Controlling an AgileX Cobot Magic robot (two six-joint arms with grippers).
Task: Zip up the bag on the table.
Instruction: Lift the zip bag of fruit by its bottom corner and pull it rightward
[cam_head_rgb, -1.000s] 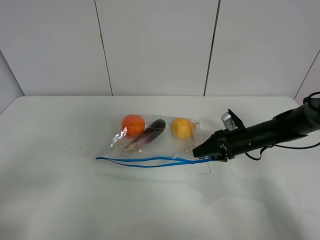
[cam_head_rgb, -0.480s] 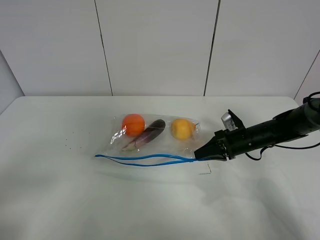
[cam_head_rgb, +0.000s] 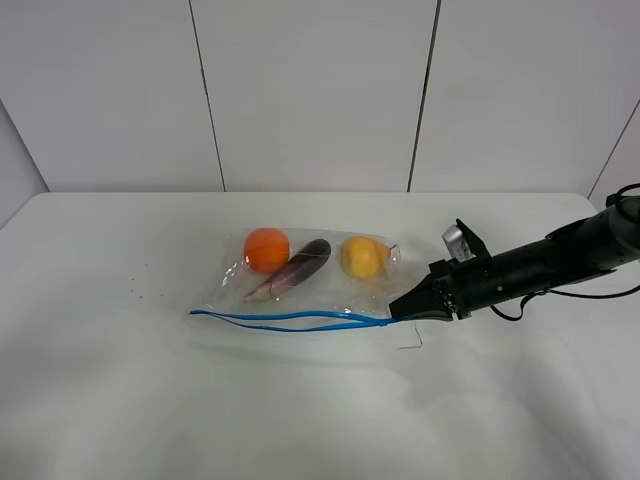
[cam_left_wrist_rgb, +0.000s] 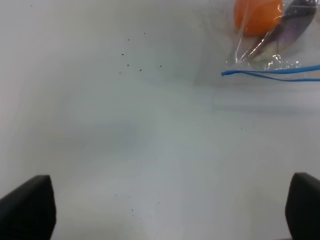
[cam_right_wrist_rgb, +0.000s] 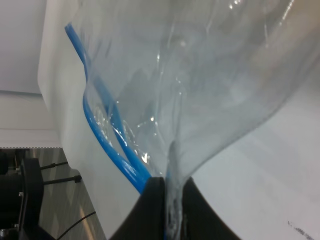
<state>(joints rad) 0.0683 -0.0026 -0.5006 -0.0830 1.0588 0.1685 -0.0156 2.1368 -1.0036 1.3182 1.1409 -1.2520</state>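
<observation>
A matte white table (cam_head_rgb: 120, 400), faintly speckled, stands against pale wall panels (cam_head_rgb: 310, 90). The bag (cam_head_rgb: 300, 290) lies mid-table, its blue zipper strip (cam_head_rgb: 280, 320) toward the near edge. The right hand (cam_head_rgb: 397, 308) is clenched on the strip's right end. The left hand (cam_left_wrist_rgb: 165, 207) is spread wide, grasping nothing.

Bag (cam_head_rgb: 300, 290): clear plastic film, glossy, crinkled, catching highlights.
Zipper strip (cam_right_wrist_rgb: 122, 162): blue plastic, smooth, slightly shiny.
Worktop (cam_head_rgb: 130, 400): white, matt, smooth, a few dark specks.
Right end effector (cam_head_rgb: 393, 312): black, matt, hard-looking.
Wall panels (cam_head_rgb: 310, 90): white, matt, smooth.
</observation>
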